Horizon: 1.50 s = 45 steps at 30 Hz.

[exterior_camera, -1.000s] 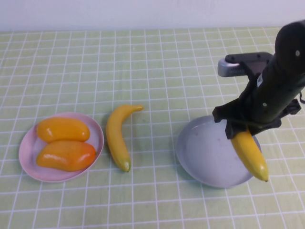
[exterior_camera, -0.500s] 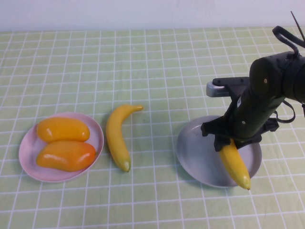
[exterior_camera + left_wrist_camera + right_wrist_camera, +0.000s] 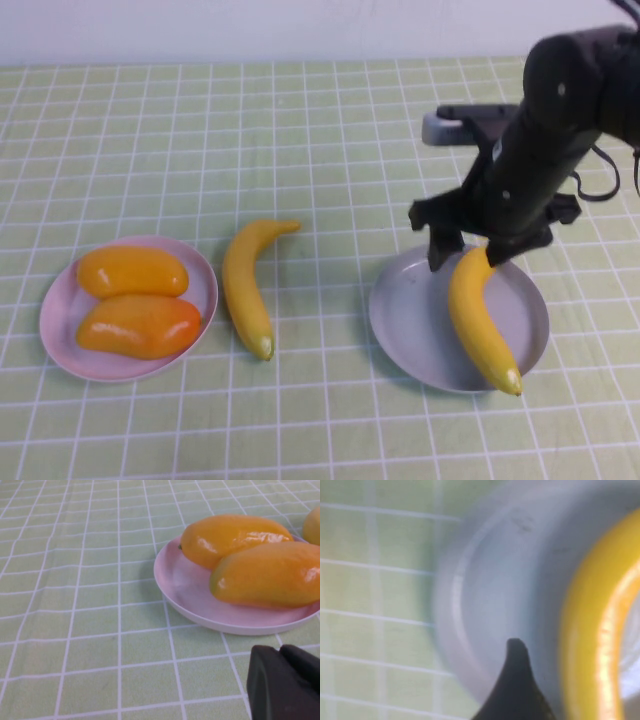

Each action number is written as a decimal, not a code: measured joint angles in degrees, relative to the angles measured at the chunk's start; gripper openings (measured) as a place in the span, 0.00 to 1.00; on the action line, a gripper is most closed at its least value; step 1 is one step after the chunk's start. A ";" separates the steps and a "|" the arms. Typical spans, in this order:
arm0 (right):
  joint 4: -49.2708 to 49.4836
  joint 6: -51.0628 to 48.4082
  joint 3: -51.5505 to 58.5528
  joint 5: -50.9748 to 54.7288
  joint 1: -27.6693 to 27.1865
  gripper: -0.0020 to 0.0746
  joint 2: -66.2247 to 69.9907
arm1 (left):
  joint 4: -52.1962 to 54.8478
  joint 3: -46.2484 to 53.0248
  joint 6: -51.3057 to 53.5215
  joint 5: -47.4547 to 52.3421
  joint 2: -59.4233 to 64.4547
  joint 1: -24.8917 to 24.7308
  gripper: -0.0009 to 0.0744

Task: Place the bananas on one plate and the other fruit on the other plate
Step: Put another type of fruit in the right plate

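Bench (image 3: 330,110) with green checked cloth carries everything I see. Right arm (image 3: 560,110) is the biggest thing on it, black, coming in from the right side and bent down over the far rim of the grey-blue plate (image 3: 410,325). Right gripper (image 3: 465,248) sits just above that rim with its fingers spread wide; one dark finger is left of the banana's top end, the other to its right, neither clamping it, so I read it as released. One fingertip (image 3: 517,655) shows dark against the plate in the right wrist view.

Grey-blue plate is right of centre, near side of the bench. Pink plate (image 3: 60,345) is on the left, well apart from it. Both mango-like fruits lie on the pink plate touching each other: upper fruit (image 3: 132,271) toward the far side, blushed fruit (image 3: 138,326) toward the near side.

Banana on the plate (image 3: 478,325) lies across the right half of the grey-blue plate, its near tip just over the near rim. Loose banana (image 3: 243,290) lies on the cloth between the two plates, just beside the pink one, not touching it.

Left gripper (image 3: 285,682) is held above the bench, short of the pink plate; only a dark corner shows, and I cannot tell its state.
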 joint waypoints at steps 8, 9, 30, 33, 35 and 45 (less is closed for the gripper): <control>6.12 -0.06 -7.72 -1.50 8.26 0.57 1.94 | 0.00 0.00 0.00 0.00 0.00 0.00 0.01; 6.57 -0.05 -8.41 -1.90 9.38 0.57 2.70 | 0.00 0.00 0.00 0.00 0.00 0.00 0.01; 8.12 -9.98 -31.63 -2.22 18.08 0.56 24.93 | 0.00 0.00 0.00 0.00 0.00 0.00 0.01; 8.12 -11.03 -32.42 -2.22 18.08 0.56 26.31 | 0.00 0.00 0.00 0.00 0.00 0.00 0.01; 7.90 -11.54 -32.57 -2.22 18.11 0.56 27.05 | 0.00 0.00 0.00 0.00 0.00 0.00 0.01; 4.63 -11.81 -32.70 -1.79 18.11 0.47 29.35 | 0.00 0.00 0.00 0.00 0.00 0.00 0.01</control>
